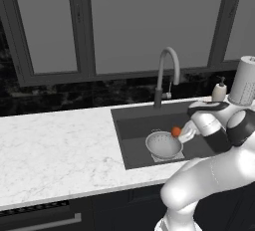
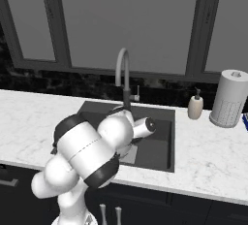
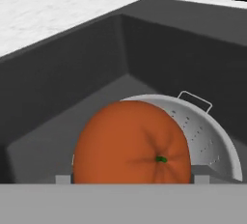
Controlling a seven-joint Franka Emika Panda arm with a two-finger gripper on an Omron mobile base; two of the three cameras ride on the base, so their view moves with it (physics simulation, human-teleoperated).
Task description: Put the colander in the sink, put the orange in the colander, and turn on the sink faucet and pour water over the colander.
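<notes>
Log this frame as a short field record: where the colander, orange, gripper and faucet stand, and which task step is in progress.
colander: upright on the floor of the sink
orange: held between the gripper's fingers, above the colander's rim, not yet released
sink faucet: behind the basin, no water running
step: colander placed; orange being delivered; faucet not yet turned on
nearby: soap dispenser and paper towel roll on the counter to the right
</notes>
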